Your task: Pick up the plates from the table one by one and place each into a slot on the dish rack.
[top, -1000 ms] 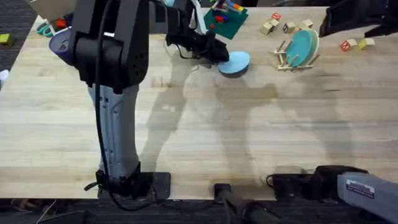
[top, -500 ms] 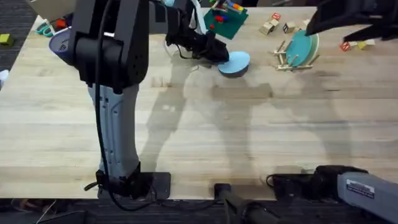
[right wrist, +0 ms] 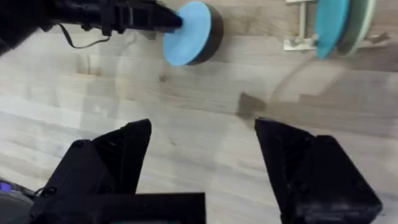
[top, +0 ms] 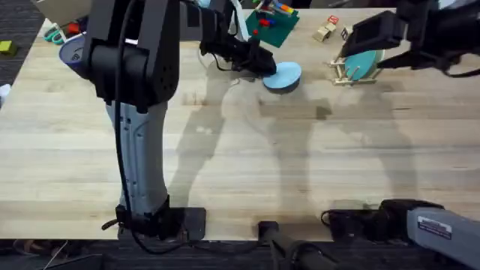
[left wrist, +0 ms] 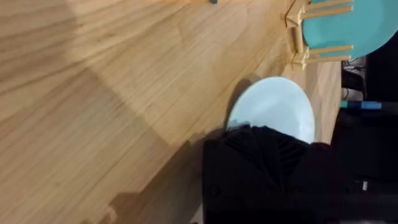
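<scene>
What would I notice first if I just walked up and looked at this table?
Probably the left gripper at the far middle of the table, pinching the edge of the light blue plate, which is tipped up on its rim. Just right of it, the teal plate stands upright in the little wooden dish rack. The right gripper hangs above the table, fingers wide open and holding nothing.

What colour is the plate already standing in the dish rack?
Teal-blue plate, clearest in the left wrist view, standing in the dish rack.
</scene>
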Controlling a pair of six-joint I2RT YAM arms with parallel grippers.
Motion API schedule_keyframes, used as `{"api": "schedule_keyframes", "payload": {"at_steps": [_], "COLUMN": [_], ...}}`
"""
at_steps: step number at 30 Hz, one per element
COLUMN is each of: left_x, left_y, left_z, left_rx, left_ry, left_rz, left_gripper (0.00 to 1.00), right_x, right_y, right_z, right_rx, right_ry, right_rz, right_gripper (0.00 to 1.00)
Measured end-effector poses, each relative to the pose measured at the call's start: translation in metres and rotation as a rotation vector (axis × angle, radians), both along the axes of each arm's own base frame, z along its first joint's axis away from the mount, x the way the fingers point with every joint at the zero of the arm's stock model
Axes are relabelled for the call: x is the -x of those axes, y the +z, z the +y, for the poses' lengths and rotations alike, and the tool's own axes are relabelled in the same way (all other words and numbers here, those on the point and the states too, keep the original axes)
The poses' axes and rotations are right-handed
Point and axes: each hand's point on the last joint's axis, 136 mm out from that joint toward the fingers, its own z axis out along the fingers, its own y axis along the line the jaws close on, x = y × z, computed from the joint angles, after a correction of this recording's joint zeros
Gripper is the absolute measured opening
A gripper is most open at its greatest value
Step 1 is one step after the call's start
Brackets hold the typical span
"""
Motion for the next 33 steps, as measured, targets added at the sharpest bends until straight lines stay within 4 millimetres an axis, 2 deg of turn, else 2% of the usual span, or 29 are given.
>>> {"api": "schedule_keyframes", "payload": {"at_steps": [14, 23, 26, 33], "left_x": [0.000, 0.000, 0.000, 0.000], "left_y": [0.000, 0.000, 0.000, 0.000], "left_z": [0.000, 0.000, 0.000, 0.000], "left_rx": [0.000, 0.000, 0.000, 0.000], "left_ry": [0.000, 0.000, 0.000, 0.000], "left_rz": [0.000, 0.000, 0.000, 0.000], "left_gripper": [0.041, 0.041, 0.039, 0.039], "right_x": [-0.014, -0.033, -0.041, -0.059], "right_y": [-0.063, -0.085, -0.098, -0.127], "right_z": [0.019, 0.052, 0.067, 0.087], "right_rx": [-0.169, -0.257, -0.277, -0.283], "right_ry": [-0.104, -0.124, -0.125, -0.162], "right_rz": [0.044, 0.061, 0.091, 0.129], "right_gripper": [0.995, 0.996, 0.995, 0.995]}}
